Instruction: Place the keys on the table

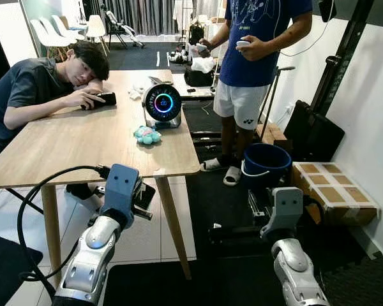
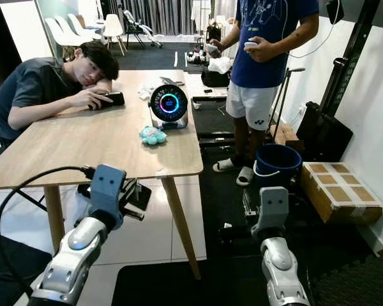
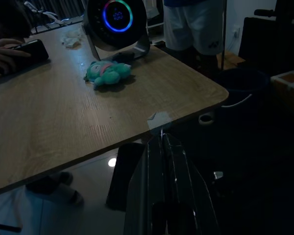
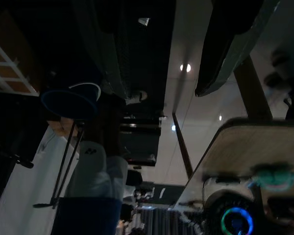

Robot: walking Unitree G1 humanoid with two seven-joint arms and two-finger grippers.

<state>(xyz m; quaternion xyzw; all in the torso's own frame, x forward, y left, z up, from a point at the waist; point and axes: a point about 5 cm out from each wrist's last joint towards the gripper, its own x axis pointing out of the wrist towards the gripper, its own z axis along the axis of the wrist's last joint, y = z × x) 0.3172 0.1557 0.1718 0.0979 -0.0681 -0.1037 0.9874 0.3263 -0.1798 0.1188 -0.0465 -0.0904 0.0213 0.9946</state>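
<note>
The wooden table stands ahead and to my left. My left gripper hangs just below its near right edge, fingers pressed together and shut. Nothing can be made out between them, and I cannot pick out any keys. A small white scrap sits on the table edge just beyond the fingertips. My right gripper is low over the black floor mat to the right of the table leg. Its two fingers stand wide apart, open and empty.
On the table lie a teal plush toy and a round device with a glowing ring. A seated person leans on the far left holding a phone. Another person stands right of the table, near a blue bucket and cardboard box.
</note>
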